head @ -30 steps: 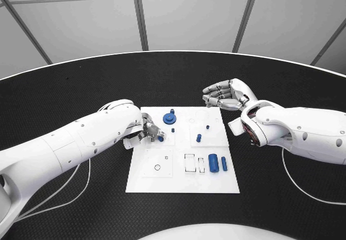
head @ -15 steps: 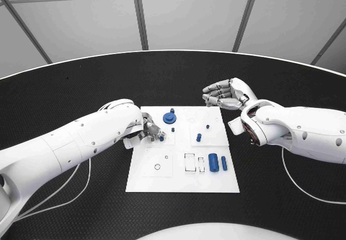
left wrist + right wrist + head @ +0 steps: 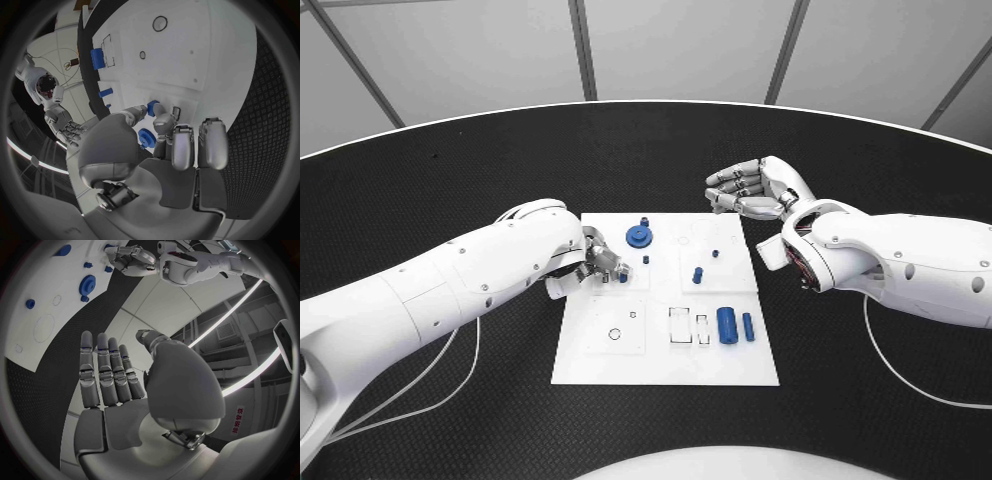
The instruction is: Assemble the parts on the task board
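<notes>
Here the task board [image 3: 664, 345] lies flat in the middle of the black table [image 3: 444, 170], long side running away from the robot, so both arms reach it from either flank. The left hand [image 3: 599, 262] sits low over the board's left edge; in the left wrist view its fingertips [image 3: 154, 107] pinch a small blue peg [image 3: 152, 108] just above the white surface, beside a shallow slot, probably to seat the peg upright. The blue gear [image 3: 639, 237] stands on the board's far part, just beyond that hand, with a small blue pin [image 3: 645, 220] next to it. The right hand [image 3: 750, 188] hovers off the board past its far right corner, holding nothing; in the right wrist view its fingers [image 3: 103, 372] lie straight and close together, seemingly parked clear of the work. The board's recesses act as its containers: a round outline [image 3: 616, 335] on the near left holds nothing visible, and a rectangular pocket [image 3: 679, 325] near the middle also appears unfilled. Beside that pocket lie a large blue cylinder [image 3: 727, 325] and a thinner blue rod [image 3: 749, 325], both on their sides, apart from one another, awaiting placement.
</notes>
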Robot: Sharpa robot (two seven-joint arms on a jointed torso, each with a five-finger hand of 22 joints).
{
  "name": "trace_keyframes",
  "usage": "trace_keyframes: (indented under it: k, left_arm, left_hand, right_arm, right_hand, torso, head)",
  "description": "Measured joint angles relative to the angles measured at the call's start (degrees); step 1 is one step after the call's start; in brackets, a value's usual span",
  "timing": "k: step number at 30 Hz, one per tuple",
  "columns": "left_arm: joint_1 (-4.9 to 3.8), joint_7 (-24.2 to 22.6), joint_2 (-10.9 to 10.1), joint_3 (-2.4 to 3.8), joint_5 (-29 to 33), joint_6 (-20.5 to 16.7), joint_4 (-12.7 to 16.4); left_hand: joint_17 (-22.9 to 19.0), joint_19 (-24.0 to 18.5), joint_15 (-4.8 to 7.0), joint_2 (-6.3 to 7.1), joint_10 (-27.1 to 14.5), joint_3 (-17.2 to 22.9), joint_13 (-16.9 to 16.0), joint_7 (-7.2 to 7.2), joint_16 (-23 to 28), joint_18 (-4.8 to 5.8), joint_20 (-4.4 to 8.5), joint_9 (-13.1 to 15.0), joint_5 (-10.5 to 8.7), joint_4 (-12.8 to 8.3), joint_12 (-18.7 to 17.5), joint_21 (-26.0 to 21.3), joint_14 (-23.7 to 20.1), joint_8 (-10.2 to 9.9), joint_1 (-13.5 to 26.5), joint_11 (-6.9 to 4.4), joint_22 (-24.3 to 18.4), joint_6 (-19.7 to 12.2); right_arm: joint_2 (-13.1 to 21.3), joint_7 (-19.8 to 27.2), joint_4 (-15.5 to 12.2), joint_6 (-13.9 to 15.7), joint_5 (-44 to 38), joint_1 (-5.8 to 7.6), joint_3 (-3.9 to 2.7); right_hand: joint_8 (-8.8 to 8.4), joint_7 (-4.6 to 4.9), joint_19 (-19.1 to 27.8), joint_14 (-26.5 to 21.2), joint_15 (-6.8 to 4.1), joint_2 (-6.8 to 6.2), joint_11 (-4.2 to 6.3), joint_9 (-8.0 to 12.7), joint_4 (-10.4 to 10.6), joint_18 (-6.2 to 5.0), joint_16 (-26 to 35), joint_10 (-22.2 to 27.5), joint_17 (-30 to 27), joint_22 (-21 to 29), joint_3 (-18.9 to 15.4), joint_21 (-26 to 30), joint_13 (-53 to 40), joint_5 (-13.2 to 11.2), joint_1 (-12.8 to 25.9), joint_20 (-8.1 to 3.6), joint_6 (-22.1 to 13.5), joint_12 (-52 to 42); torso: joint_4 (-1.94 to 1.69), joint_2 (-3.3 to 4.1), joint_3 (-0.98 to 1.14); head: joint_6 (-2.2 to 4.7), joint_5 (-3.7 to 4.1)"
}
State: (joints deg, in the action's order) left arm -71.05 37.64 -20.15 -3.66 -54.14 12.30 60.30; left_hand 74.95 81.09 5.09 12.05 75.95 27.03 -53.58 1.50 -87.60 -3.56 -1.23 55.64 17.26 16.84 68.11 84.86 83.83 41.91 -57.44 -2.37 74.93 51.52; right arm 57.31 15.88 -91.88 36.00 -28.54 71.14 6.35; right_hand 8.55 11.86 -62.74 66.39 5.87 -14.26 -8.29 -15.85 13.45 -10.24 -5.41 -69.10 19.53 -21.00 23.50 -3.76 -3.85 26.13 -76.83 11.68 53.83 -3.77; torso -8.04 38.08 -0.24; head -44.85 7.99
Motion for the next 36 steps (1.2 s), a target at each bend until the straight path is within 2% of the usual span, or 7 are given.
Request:
trace_keyframes:
  k: [13, 17, 21, 26, 29, 32, 36]
  left_arm:
    - [-0.53, -0.4, -2.63, 0.14, 5.37, 0.2, 2.84]
    - [-1.19, -0.43, -3.67, 0.69, 6.46, 0.51, 3.54]
    - [-2.43, -0.39, -4.88, 1.17, 7.06, 0.69, 3.88]
    - [-3.74, -0.36, -6.11, 2.24, 7.29, 0.56, 3.53]
    - [-4.31, -0.82, -6.45, 2.55, 7.32, 0.55, 2.73]
    - [-4.64, -1.83, -6.29, 2.68, 7.07, 0.49, 1.64]
    - [-4.86, -4.06, -5.68, 2.77, 5.36, -0.05, -0.18]
  left_hand:
    - [-0.01, 0.0, 0.0, 0.31, 0.0, -1.42, -0.15, 0.23, 0.0, 0.0, 0.0, 0.12, -0.39, -0.16, 0.24, 0.0, 0.0, -0.61, 0.31, 0.0, -0.01, -0.25]
    - [-0.01, 0.0, 0.0, 0.31, 0.0, -1.83, -0.13, 0.23, 0.0, 0.0, 0.0, 0.12, -0.39, -0.24, 0.46, 0.0, 0.0, -0.61, 0.31, 0.0, -0.01, -0.25]
    - [-0.01, 0.0, 0.0, 0.31, 0.0, -2.31, -0.1, 0.23, 0.0, 0.0, 0.0, 0.19, -0.39, -0.41, 0.46, 0.0, 0.0, -0.61, 0.31, 0.0, -0.01, -0.25]
    - [-0.02, -0.49, 0.0, 0.4, -0.16, -2.8, -0.21, 0.46, 0.0, -0.01, -0.03, 0.18, -0.39, -0.39, 0.68, -0.11, 0.0, -0.74, 0.21, 0.17, -0.01, -0.49]
    - [-0.02, -1.06, 0.0, -0.08, -1.13, -3.08, 0.25, 0.84, 0.0, -0.01, -0.2, -0.2, -0.39, -0.55, 0.68, -0.51, 0.0, -2.15, -1.84, 0.6, -0.01, -1.47]
    - [-0.02, -3.02, -0.77, -0.5, -4.02, -3.24, 3.7, 1.79, 0.0, -0.01, -0.67, -2.11, 0.0, -0.39, -1.55, -1.9, 0.12, -4.99, -4.68, 1.58, -2.25, -2.83]
    - [-0.02, -4.85, -1.26, -0.36, -6.26, -3.5, 6.51, 2.49, 0.0, 0.0, -1.12, -3.42, 0.0, -0.45, -3.41, -3.21, 0.19, -6.73, -6.11, 2.36, -5.06, -3.53]
  right_arm:
    - [-0.28, 0.11, 0.69, -0.06, 0.0, -0.01, 0.01]
    - [-0.11, 0.11, 0.86, -0.03, 0.0, -0.01, 0.01]
    - [-0.11, 0.09, 1.04, -0.04, 0.0, -0.02, 0.01]
    - [-0.12, 0.08, 1.16, -0.1, 0.0, -0.02, 0.01]
    - [-0.13, 0.06, 1.25, -0.14, 0.0, -0.03, 0.01]
    - [-0.13, 0.05, 1.26, -0.18, 0.0, -0.03, 0.01]
    - [-0.12, 0.05, 1.22, -0.22, 0.0, -0.03, 0.02]
  right_hand:
    - [0.0, 0.0, 0.0, -0.2, -0.21, 0.06, 0.0, 0.02, 0.16, 0.0, 0.0, 0.0, 0.0, 0.09, -0.16, 0.0, 0.0, 0.0, 0.4, 0.0, 0.0, 0.0]
    - [0.0, 0.0, 0.0, -0.2, -0.21, 0.06, 0.0, 0.02, 0.16, 0.0, 0.0, 0.0, 0.0, 0.09, -0.16, 0.0, 0.0, 0.0, 0.4, 0.0, 0.0, 0.0]
    - [0.0, 0.0, 0.0, -0.2, -0.2, 0.06, 0.0, 0.01, 0.16, 0.0, 0.0, 0.0, 0.0, 0.09, -0.16, 0.0, 0.0, 0.0, 0.4, 0.0, 0.0, 0.0]
    - [0.0, 0.0, 0.0, -0.2, -0.21, 0.06, 0.0, 0.01, 0.16, 0.0, 0.0, 0.0, 0.0, 0.09, -0.16, 0.0, 0.0, 0.0, 0.4, 0.0, 0.0, 0.0]
    - [0.0, 0.0, 0.0, -0.2, -0.21, 0.06, 0.0, 0.01, 0.16, 0.0, 0.0, 0.0, 0.01, 0.2, -0.16, 0.0, 0.0, 0.0, 0.39, 0.0, 0.0, 0.0]
    - [0.0, 0.0, 0.0, -0.2, -0.2, 0.06, 0.0, 0.01, 0.16, 0.0, 0.0, 0.0, -0.04, 0.21, -0.16, 0.0, 0.0, 0.0, 0.39, 0.0, 0.0, 0.0]
    - [0.0, 0.0, 0.0, -0.2, -0.2, 0.06, 0.0, 0.01, 0.16, 0.0, 0.0, 0.0, -0.04, 0.26, -0.16, 0.0, 0.0, 0.0, 0.39, 0.0, 0.0, 0.0]
  torso:
    - [-0.04, -0.16, -0.01]
    - [-0.01, -0.07, -0.07]
    - [-0.01, -0.04, -0.04]
    - [-0.13, -0.03, -0.03]
    - [-0.18, -0.03, -0.04]
    - [-0.13, -0.03, -0.04]
    - [-0.03, 0.08, -0.04]
  head:
    - [0.45, -0.23]
    - [0.71, -0.31]
    - [0.89, -0.37]
    - [1.02, -0.35]
    - [1.08, -0.38]
    - [1.31, -0.57]
    - [1.64, -0.71]
